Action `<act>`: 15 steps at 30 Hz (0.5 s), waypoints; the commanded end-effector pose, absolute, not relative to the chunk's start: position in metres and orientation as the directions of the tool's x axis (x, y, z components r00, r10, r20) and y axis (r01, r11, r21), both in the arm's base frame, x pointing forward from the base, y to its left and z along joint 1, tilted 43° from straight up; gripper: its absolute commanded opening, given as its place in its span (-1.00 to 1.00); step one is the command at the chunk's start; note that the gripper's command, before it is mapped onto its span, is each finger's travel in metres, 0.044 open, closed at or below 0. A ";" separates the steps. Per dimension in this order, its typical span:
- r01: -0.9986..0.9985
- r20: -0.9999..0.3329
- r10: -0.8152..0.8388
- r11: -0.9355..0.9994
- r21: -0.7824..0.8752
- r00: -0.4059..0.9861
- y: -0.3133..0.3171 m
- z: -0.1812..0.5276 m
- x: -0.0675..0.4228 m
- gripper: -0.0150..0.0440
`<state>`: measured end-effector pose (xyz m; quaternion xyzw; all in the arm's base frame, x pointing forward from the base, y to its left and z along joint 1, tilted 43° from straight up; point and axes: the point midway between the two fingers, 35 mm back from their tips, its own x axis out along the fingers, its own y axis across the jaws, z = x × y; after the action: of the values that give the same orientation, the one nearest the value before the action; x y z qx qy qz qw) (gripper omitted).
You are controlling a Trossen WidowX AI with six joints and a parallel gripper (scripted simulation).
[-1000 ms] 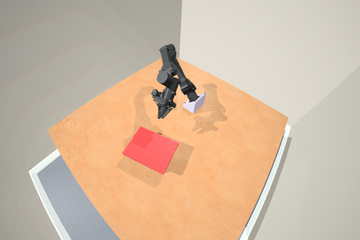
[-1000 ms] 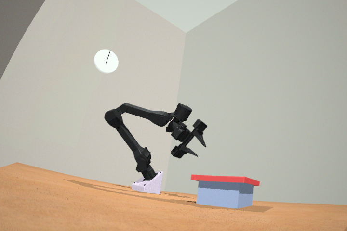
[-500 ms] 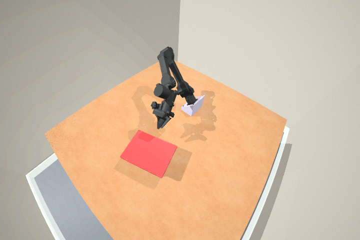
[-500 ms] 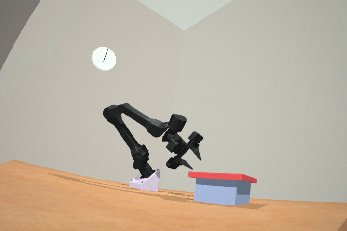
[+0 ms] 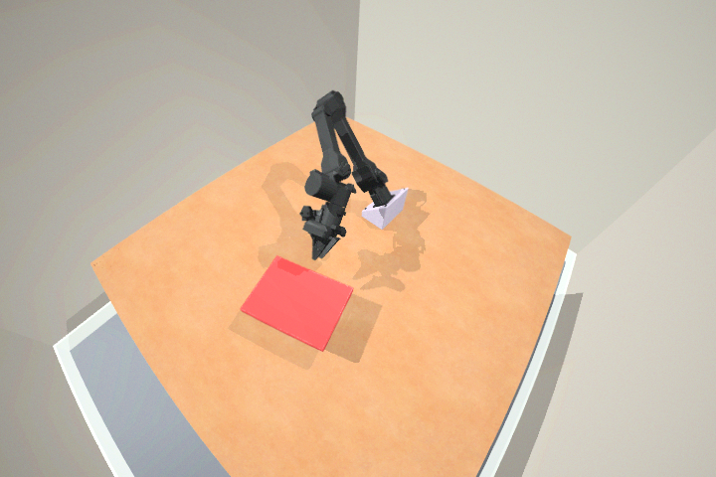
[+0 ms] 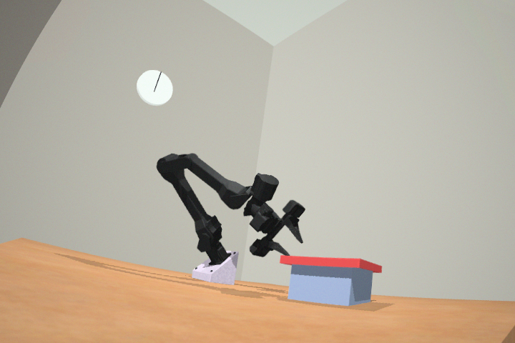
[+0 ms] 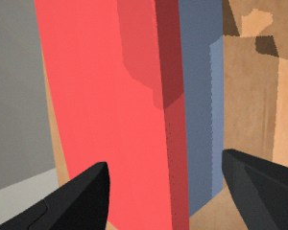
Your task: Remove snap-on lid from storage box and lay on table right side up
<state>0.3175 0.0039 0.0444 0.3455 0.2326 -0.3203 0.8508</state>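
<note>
A flat red lid (image 5: 296, 306) (image 6: 331, 261) (image 7: 93, 103) sits snapped on a pale blue storage box (image 6: 327, 285) (image 7: 198, 90) on the orange table (image 5: 427, 348) (image 6: 104, 303). In the top view the lid hides the box. My gripper (image 5: 320, 252) (image 6: 290, 244) (image 7: 165, 165) is open and empty. It points down at an angle and hovers just above the lid's edge nearest the arm's base, not touching it. In the wrist view the two dark fingers stand on either side of that edge.
The arm's white base block (image 5: 386, 211) (image 6: 217, 271) stands behind the box. The table's edge with a white rim (image 5: 545, 337) runs along the right and the front left. Walls close in behind the base.
</note>
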 end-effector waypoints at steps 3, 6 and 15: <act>0.705 -0.619 -0.382 0.558 0.438 0.686 0.000 0.038 0.325 0.31; 0.705 -0.619 -0.382 0.558 0.438 0.686 -0.001 0.035 0.328 0.31; 0.705 -0.619 -0.382 0.558 0.438 0.686 -0.007 0.026 0.338 0.31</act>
<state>0.3322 -0.0051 0.0282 0.3439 0.2353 -0.3217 0.8502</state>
